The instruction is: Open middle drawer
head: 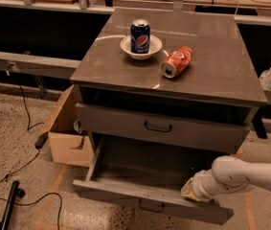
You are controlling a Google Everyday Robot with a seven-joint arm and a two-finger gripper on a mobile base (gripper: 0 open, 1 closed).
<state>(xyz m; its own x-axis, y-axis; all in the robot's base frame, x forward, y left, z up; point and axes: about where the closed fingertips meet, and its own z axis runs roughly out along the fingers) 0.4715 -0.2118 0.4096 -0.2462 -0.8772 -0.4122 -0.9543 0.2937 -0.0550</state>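
Note:
The middle drawer [125, 191] is the dark grey-brown one pulled well out of the cabinet, with a small black loop handle [152, 206] on its front. Its inside looks dark and empty. My gripper [188, 191] is at the end of the white arm [240, 176], which comes in from the right. The gripper sits at the drawer's front edge, right of the handle. The shut drawer [157, 127] above it has its own black handle. The lowest drawer is hidden under the open one.
On the cabinet top [221, 56] a blue soda can [140, 35] stands in a white bowl [141, 48], with a red can [176, 61] lying beside it. An open cardboard box [68, 138] stands left of the cabinet. Cables [25, 162] run across the floor.

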